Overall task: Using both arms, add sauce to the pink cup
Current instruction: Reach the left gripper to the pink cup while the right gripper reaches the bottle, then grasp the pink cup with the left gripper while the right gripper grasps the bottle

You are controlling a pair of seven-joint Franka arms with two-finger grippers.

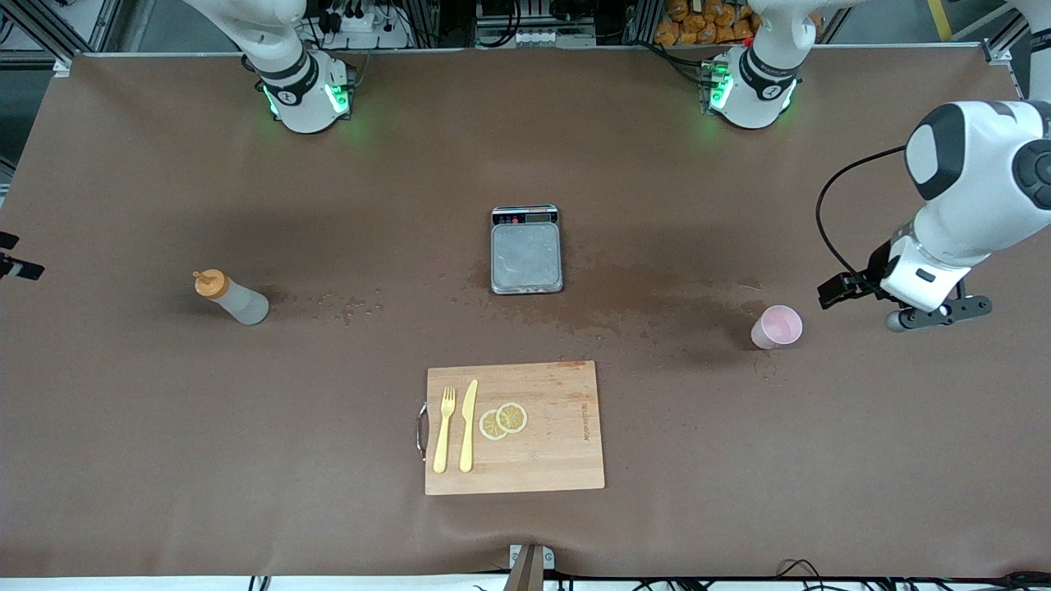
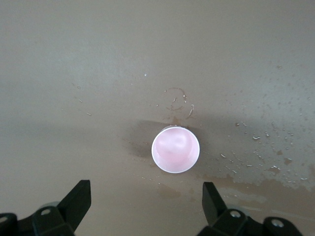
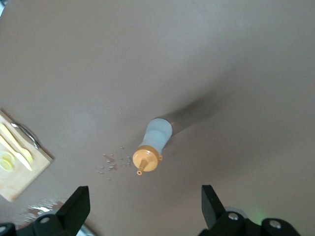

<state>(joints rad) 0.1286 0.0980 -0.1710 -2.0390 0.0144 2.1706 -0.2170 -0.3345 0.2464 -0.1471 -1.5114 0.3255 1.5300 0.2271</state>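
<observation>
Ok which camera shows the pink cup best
The left wrist view: it looks straight down into the cup, open mouth centred between the open left gripper's fingers. The front view shows it small; the right wrist view misses it.

The left gripper [image 2: 146, 206] hangs open in the air just beside the pink cup [image 1: 777, 327]; the right gripper [image 3: 145, 209] is open too, up high.

White arms [image 1: 977, 197] w/ black joint bands, green-lit bases [image 1: 308, 98], black cable [image 1: 837, 205].
</observation>
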